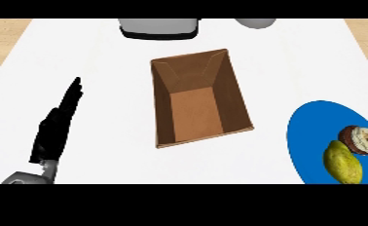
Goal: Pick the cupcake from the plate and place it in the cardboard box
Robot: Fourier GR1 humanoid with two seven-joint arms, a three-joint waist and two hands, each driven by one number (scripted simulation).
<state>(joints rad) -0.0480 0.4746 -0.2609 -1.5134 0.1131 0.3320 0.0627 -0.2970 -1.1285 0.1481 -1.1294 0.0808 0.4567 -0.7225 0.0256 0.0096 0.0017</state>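
Blue plate (309,137) sits at the near right edge of the white counter (108,49), carrying a yellow-green mango (343,163) and, touching it just beyond, the cupcake (355,138); left hand (54,127) rests at near left, fingers straight, holding nothing; open cardboard box (197,98) lies mid-counter; grey appliance (159,27) and grey rounded object (255,23) stand farthest.

Black left hand (52,132), slim dark fingers (72,93), rounded grey forearm (25,177) at wrist
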